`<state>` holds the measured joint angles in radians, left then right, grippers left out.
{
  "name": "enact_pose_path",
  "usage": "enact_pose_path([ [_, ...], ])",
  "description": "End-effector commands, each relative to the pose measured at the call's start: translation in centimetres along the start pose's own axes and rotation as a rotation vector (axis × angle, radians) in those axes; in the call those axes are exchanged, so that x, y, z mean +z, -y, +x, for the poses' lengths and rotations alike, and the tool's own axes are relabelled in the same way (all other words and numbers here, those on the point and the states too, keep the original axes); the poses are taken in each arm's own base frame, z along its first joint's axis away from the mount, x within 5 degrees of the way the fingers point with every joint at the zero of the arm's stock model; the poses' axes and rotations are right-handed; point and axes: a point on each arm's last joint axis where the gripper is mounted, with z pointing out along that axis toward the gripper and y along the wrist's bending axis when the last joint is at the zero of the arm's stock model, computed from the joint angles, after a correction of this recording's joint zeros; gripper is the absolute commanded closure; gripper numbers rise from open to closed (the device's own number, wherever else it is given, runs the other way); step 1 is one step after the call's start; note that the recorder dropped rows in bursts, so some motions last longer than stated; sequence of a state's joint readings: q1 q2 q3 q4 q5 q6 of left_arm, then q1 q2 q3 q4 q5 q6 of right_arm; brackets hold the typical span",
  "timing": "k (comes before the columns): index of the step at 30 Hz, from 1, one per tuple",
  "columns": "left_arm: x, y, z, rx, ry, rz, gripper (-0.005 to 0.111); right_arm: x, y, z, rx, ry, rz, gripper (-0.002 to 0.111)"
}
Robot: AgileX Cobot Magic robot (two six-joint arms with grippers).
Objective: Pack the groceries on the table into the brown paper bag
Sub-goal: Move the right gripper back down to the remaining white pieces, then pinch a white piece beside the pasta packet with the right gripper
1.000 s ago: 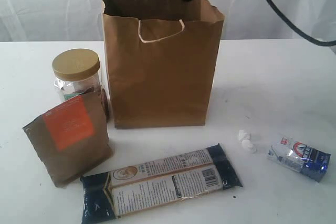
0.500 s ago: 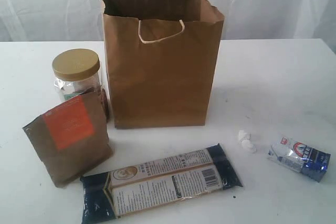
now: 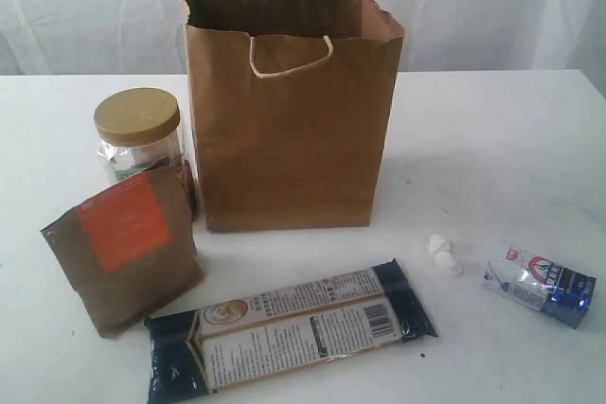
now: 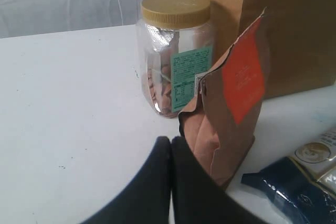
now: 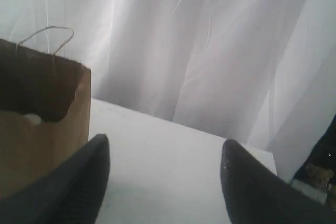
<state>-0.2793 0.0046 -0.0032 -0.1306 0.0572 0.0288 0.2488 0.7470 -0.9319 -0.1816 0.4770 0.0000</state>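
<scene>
The brown paper bag (image 3: 289,106) stands upright at the middle of the table (image 3: 492,139). To its left are the gold-lidded clear jar (image 3: 138,137) and the brown pouch with orange label (image 3: 125,248). In front lies the long dark-blue packet (image 3: 289,328); the small blue-silver packet (image 3: 540,283) lies at the right. No gripper shows in the exterior view. My left gripper (image 4: 171,141) is shut and empty, low beside the pouch (image 4: 236,95) and near the jar (image 4: 174,51). My right gripper (image 5: 165,148) is open and empty, raised beside the bag (image 5: 39,119). The dark tin can and yellow bottle are out of view.
A small crumpled white scrap (image 3: 444,254) lies on the table between the dark-blue packet and the blue-silver packet. White curtains (image 3: 492,7) hang behind the table. Inside the bag's mouth a small pale object (image 5: 31,119) shows.
The right arm, over the bag's mouth a second ago, has drawn back to the right and left the exterior view. The objects on the table have not moved.
</scene>
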Motion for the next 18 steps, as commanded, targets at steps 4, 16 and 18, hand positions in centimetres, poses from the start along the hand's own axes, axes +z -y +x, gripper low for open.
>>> enact_pose_path([
  [4, 0.0, 0.0, 0.1, -0.006, 0.005, 0.002, 0.107, 1.6, -0.9, 4.3, 0.045, -0.216, -0.042, 0.051],
  [16, 0.0, 0.0, 0.1, -0.006, 0.005, 0.002, 0.107, 14.7, -5.3, 13.0, 0.006, -0.734, -0.323, 0.059],
  [18, 0.0, 0.0, 0.1, -0.006, 0.005, 0.002, 0.107, 16.3, -6.2, 13.5, -0.021, -0.755, -0.351, 0.059],
])
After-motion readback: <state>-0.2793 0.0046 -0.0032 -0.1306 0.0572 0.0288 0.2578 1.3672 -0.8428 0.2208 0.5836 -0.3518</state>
